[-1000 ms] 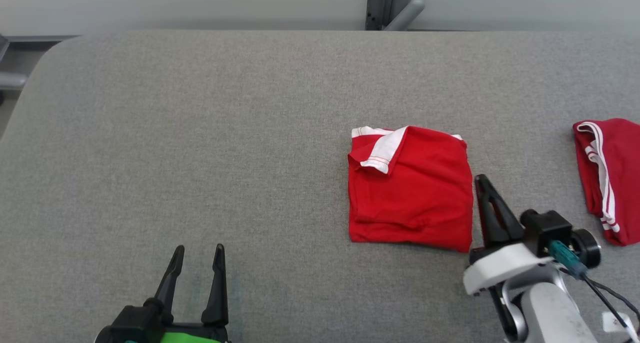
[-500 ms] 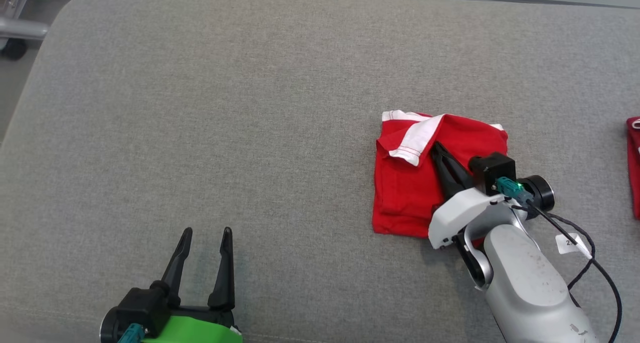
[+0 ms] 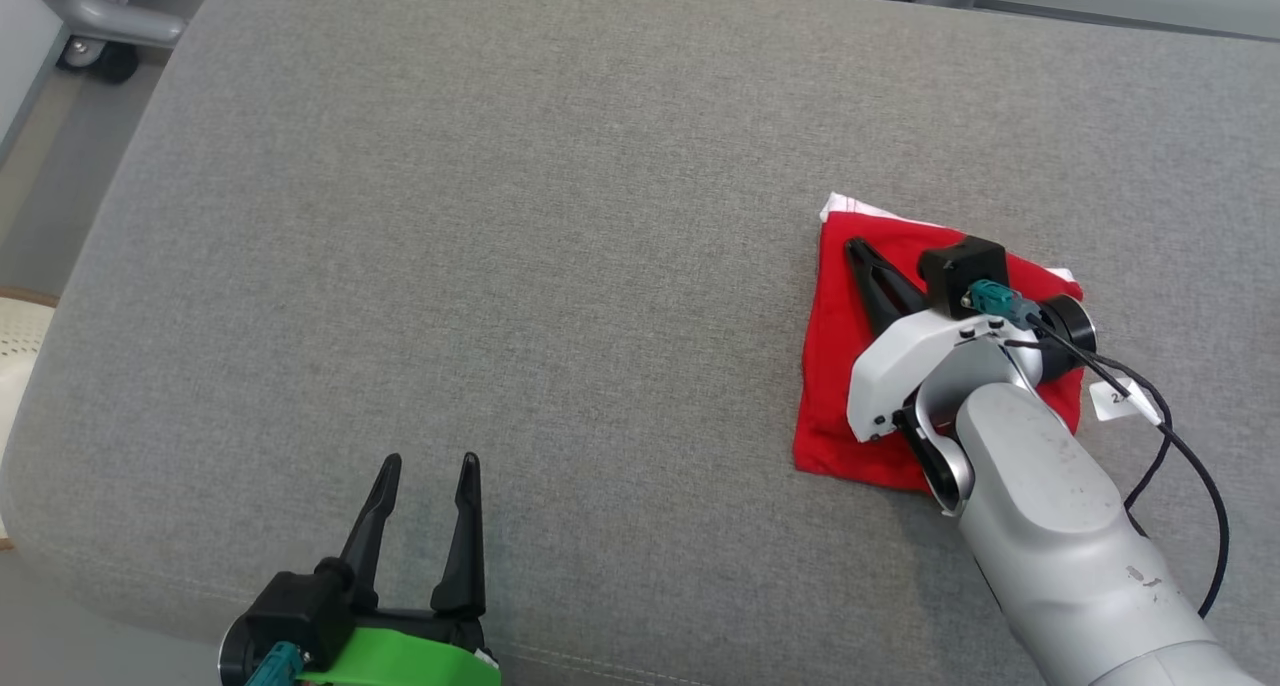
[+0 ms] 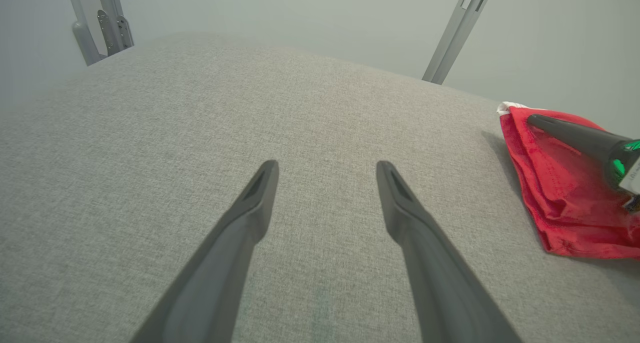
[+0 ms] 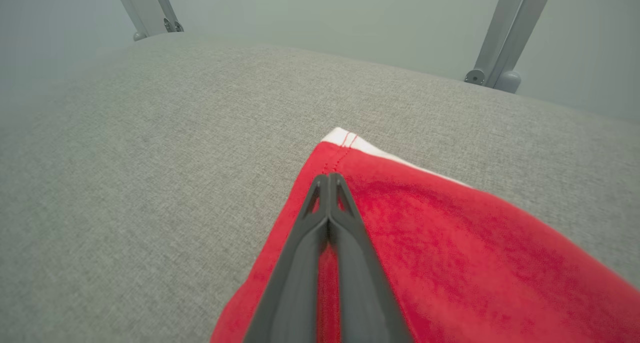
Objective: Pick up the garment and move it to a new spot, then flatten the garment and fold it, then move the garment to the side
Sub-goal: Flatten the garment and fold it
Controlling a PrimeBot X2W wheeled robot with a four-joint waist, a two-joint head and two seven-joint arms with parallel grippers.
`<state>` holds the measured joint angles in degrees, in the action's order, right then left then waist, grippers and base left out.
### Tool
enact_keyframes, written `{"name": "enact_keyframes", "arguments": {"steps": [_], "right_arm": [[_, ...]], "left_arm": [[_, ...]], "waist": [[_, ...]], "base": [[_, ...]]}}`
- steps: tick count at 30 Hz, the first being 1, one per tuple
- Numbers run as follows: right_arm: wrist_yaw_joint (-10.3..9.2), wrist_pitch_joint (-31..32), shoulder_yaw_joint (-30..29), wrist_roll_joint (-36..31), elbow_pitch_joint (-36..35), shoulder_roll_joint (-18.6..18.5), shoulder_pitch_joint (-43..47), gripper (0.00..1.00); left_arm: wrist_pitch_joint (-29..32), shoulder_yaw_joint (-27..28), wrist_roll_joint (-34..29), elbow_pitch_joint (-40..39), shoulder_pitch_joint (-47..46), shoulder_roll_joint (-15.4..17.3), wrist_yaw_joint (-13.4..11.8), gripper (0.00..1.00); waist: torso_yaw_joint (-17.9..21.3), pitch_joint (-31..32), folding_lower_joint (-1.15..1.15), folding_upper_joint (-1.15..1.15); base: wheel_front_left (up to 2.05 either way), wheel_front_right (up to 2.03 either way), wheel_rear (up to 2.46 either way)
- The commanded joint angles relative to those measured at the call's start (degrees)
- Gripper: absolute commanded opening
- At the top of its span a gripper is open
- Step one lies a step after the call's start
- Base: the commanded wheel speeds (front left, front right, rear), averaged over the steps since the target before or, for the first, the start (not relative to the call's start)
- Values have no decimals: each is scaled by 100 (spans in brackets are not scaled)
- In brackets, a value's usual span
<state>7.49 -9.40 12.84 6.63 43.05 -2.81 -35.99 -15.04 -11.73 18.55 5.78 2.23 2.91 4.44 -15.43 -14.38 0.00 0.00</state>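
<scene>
— What do you make of the table [image 3: 500,216]?
— You are looking at grey woven cloth, matt and a little rough. The garment [image 3: 825,366] on it is a softer red knit, also matt, with a white trim [image 5: 345,138] stitched in red.
— And the arms?
— You see dark matt plastic on the right gripper [image 3: 853,247] and the left gripper [image 3: 429,459]. The forearm [image 3: 1050,536] is smooth silver-grey with a dull sheen and small scuffs. The green shell [image 3: 400,658] is glossy plastic. The posts [image 4: 457,30] look like grey painted metal.
</scene>
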Motion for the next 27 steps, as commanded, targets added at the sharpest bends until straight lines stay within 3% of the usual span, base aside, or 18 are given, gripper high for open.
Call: {"name": "enact_keyframes", "arguments": {"steps": [1, 7, 14, 15, 17, 21, 27], "right_arm": [[-2, 26, -11, -2, 95, -18, -95, 0], [-2, -137, 257, 173, 214, -18, -238, 0], [-2, -482, 390, 171, -403, -23, 149, 0], [-2, -516, 339, 97, -566, -26, 260, 9], [-2, -555, 192, -57, -914, -20, 563, 100], [-2, -578, -119, -385, -1471, -17, 1058, 100], [-2, -576, -719, -760, -2912, -15, 2235, 100]], "left_arm": [[-16, -21, 52, -8, -50, 4, -35, 100], [-16, -2, 122, -49, 48, 4, -102, 100], [-16, 298, 33, -184, 194, 4, -132, 100], [-16, 374, 4, -208, 223, 6, -138, 100], [-16, 482, -51, -234, 246, 5, -103, 100], [-16, 642, -145, -298, 289, 6, -81, 100], [-15, 1106, -315, -411, 389, 5, -52, 100]], "waist": [[-96, 7, 0, 0], [-131, 58, 0, 0], [279, 246, 0, 0], [381, 280, 0, 0], [532, 344, 0, 0], [746, 456, 0, 0], [1243, 686, 0, 0]], "base": [[0, 0, 0], [0, 0, 0], [0, 0, 0], [0, 0, 0], [0, 0, 0], [0, 0, 0], [0, 0, 0]]}}
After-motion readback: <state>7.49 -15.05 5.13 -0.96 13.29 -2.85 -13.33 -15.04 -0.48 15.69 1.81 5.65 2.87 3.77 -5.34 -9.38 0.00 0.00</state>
